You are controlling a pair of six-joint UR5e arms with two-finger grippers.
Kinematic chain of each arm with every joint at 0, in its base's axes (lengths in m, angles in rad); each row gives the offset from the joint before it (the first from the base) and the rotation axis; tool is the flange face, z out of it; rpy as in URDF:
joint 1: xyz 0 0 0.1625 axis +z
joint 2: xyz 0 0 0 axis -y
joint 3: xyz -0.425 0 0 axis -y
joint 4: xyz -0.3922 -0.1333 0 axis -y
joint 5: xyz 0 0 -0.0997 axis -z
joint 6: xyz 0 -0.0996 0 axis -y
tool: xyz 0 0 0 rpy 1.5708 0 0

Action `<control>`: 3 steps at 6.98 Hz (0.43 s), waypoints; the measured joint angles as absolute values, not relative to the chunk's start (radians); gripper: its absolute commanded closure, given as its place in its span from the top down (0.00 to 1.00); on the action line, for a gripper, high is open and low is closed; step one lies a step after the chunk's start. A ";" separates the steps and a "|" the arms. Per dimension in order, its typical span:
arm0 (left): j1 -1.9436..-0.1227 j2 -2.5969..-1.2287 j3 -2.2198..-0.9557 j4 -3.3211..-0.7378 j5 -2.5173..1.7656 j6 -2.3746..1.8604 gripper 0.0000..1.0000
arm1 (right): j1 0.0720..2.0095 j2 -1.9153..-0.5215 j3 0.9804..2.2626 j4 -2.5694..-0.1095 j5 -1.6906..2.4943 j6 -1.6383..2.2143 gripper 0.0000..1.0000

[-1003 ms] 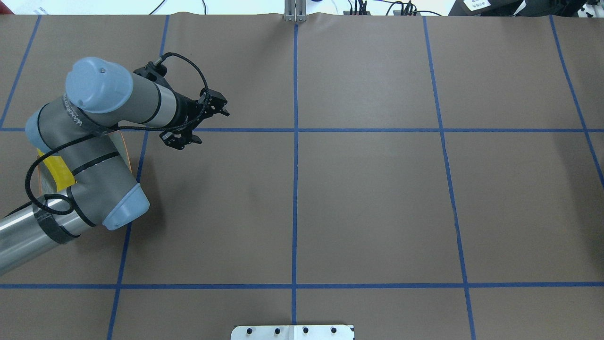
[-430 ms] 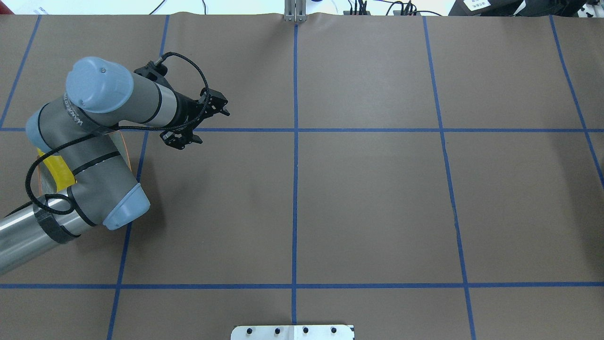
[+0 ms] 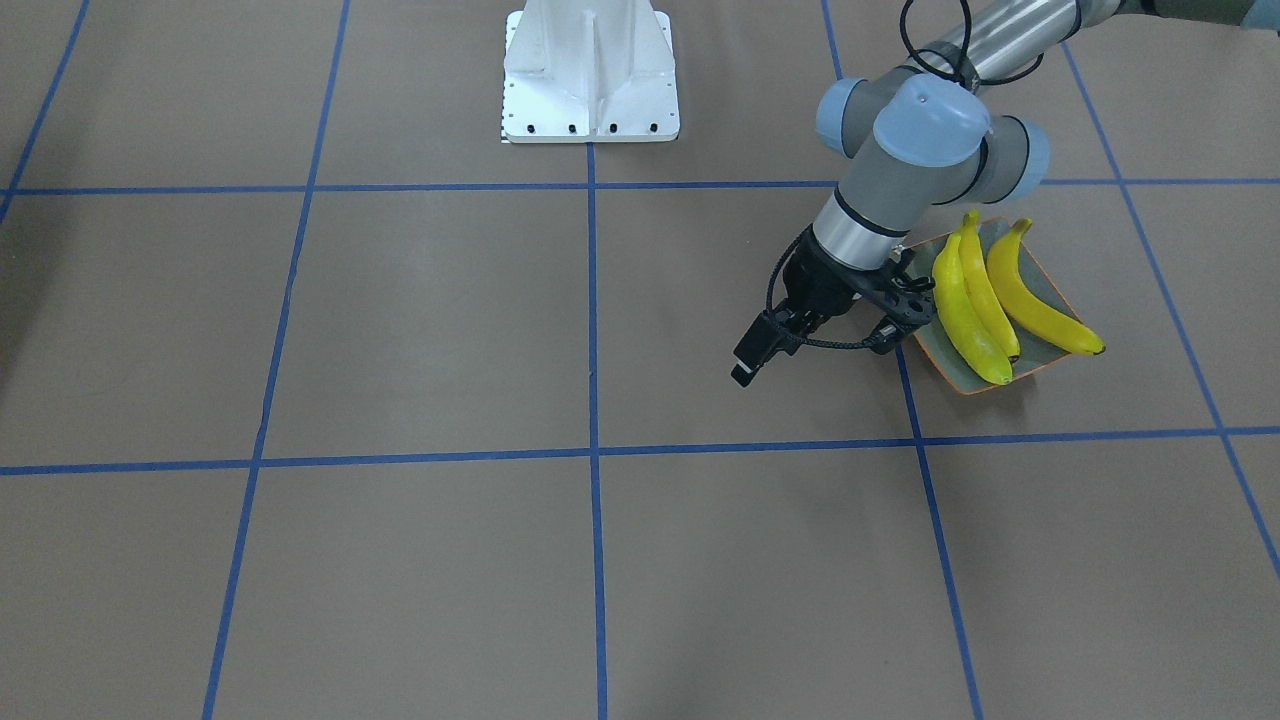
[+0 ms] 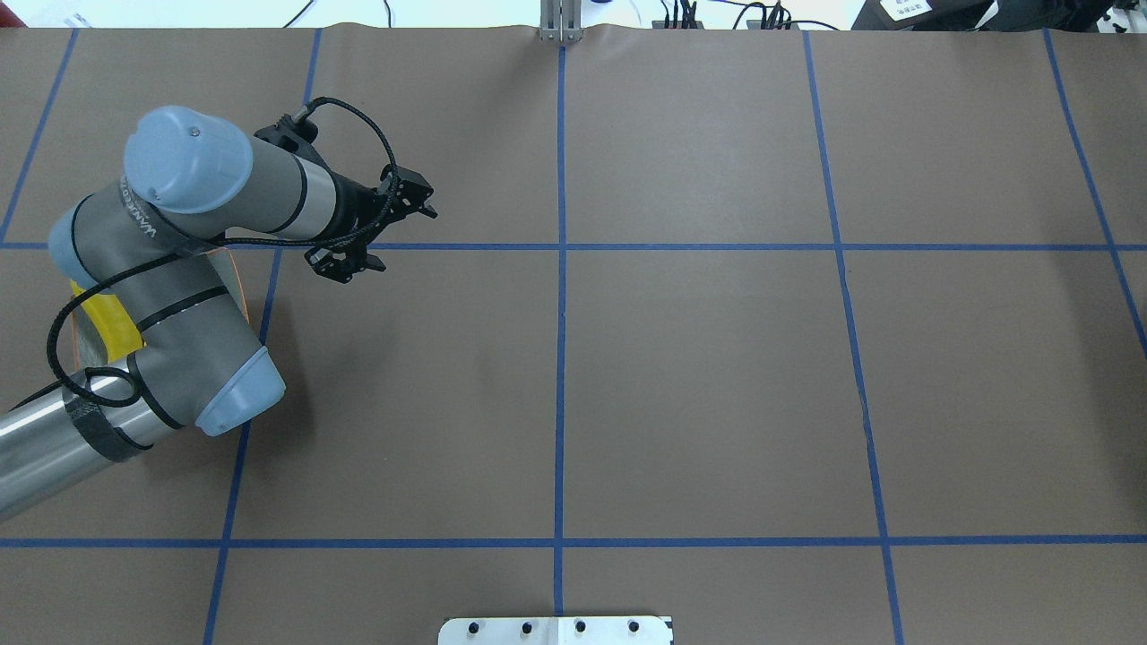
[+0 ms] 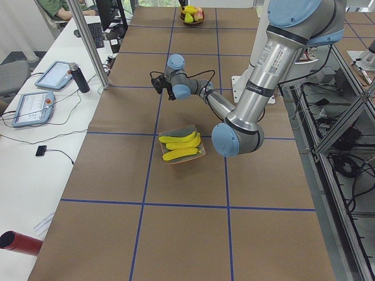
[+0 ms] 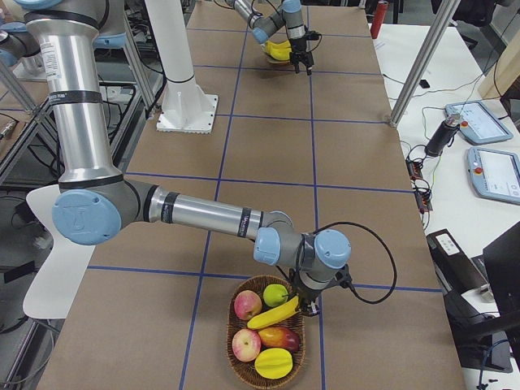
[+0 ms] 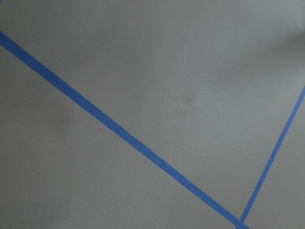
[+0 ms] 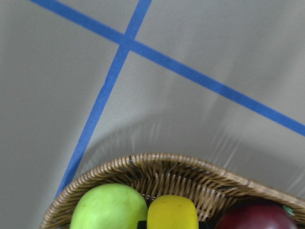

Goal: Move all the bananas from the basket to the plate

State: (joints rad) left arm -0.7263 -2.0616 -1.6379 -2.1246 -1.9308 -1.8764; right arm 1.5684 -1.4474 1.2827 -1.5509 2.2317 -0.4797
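Yellow bananas (image 3: 978, 318), three, were noted on the plate (image 3: 945, 368); the fourth banana (image 6: 275, 313) was addressed in the basket (image 8: 167, 179) by the right hand (image 6: 311, 305), grip not discernible. Carrying that banana to the plate was judged next.

Four wide views, two wrist close-ups

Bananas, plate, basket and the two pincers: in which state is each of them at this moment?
three bananas: lying side by side on the plate
fourth banana: in the basket, across other fruit
plate: holds three bananas
basket: holds one banana and other fruit
left pincer: open, empty, beside the plate
right pincer: at the fourth banana's end; grip cannot be told
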 measured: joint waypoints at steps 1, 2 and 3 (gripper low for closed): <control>-0.726 -2.062 -1.639 -2.125 -1.931 -1.877 1.00 | 1.607 -1.450 1.292 -1.552 2.233 -0.482 0.00; -0.725 -2.062 -1.639 -2.125 -1.931 -1.877 1.00 | 1.647 -1.446 1.306 -1.564 2.240 -0.480 0.00; -0.725 -2.062 -1.640 -2.126 -1.929 -1.875 1.00 | 1.684 -1.439 1.330 -1.589 2.281 -0.470 0.00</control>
State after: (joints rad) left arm -0.7246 -2.0621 -1.6400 -2.1257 -1.9295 -1.8751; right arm 1.6836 -1.4388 1.3300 -1.5892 2.2811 -0.4702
